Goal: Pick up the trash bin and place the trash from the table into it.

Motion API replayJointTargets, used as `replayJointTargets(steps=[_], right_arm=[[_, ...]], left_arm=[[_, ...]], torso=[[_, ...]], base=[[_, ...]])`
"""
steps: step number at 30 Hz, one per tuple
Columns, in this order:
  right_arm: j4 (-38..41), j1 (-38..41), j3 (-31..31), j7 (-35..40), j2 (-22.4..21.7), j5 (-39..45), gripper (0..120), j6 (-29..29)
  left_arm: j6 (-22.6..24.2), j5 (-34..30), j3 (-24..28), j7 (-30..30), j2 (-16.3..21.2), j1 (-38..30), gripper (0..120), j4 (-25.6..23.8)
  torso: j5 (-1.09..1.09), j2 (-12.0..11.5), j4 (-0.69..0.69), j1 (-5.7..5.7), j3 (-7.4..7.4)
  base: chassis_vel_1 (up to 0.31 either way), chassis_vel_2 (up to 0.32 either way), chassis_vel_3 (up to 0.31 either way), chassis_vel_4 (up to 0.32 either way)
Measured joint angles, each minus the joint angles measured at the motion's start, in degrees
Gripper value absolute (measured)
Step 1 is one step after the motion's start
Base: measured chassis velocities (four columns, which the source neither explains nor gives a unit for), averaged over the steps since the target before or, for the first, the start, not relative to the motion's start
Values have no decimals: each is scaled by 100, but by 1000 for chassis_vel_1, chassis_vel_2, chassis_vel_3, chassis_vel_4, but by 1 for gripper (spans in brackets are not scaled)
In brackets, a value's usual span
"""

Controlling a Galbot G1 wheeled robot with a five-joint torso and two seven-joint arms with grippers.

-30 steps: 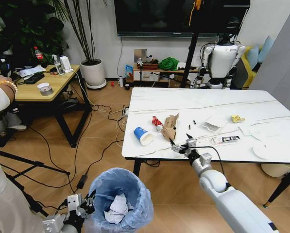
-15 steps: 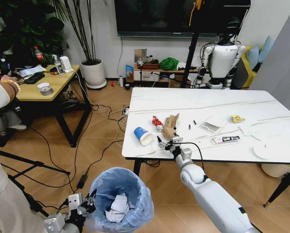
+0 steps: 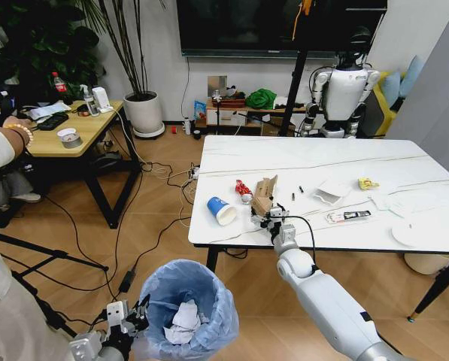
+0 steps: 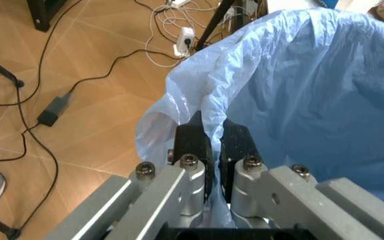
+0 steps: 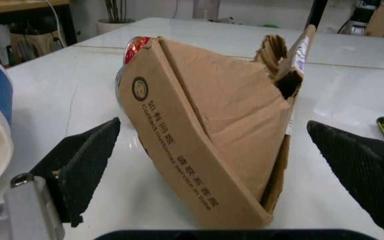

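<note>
A: We start with the bench (image 3: 337, 162). Its marble-look top has a wide bare stretch along the far side, and the litter lies toward the near edge, with open wooden floor (image 3: 164, 226) in front of it crossed by loose cables.

B: We see the trash bin (image 3: 186, 308) on that floor, close to the bench's near left corner. Its light-blue liner is bunched over the rim, and crumpled white paper (image 3: 180, 322) lies inside.

A: Our left tool (image 4: 211, 150) is at the bin's rim, its dark pads pressed together on a fold of the blue liner (image 4: 299, 85).

B: Our right tool (image 3: 270, 217) is over the near edge of the bench, just short of the brown torn carton (image 5: 212, 135). In the right wrist view its two black pads (image 5: 82, 160) are spread wide, one on each side of the carton and touching neither side.

A: The carton stands tilted on the top, with a red wrapper (image 3: 243, 188) just behind it and the blue-and-white paper cup (image 3: 222, 210) lying on its side nearby, mouth toward the bench edge.

B: Farther right we see white crumpled papers (image 3: 331, 192), a yellow scrap (image 3: 368, 183) and a white round disc (image 3: 409, 235) by the near right edge.
</note>
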Motion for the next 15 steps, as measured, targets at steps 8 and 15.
replayJointTargets(steps=[8, 15], right_arm=[[-346, 165, 11, -2, 108, -95, 100, 94], [-374, 174, 52, -67, 99, -50, 94, 145]], left_arm=[[-14, 21, 9, 10, -41, -1, 0, 16], [-16, 25, 39, 14, -55, -49, 0, 62]], torso=[[1, 0, 0, 0, 0], [1, 0, 0, 0, 0]], base=[[0, 0, 0, 0], [0, 0, 0, 0]])
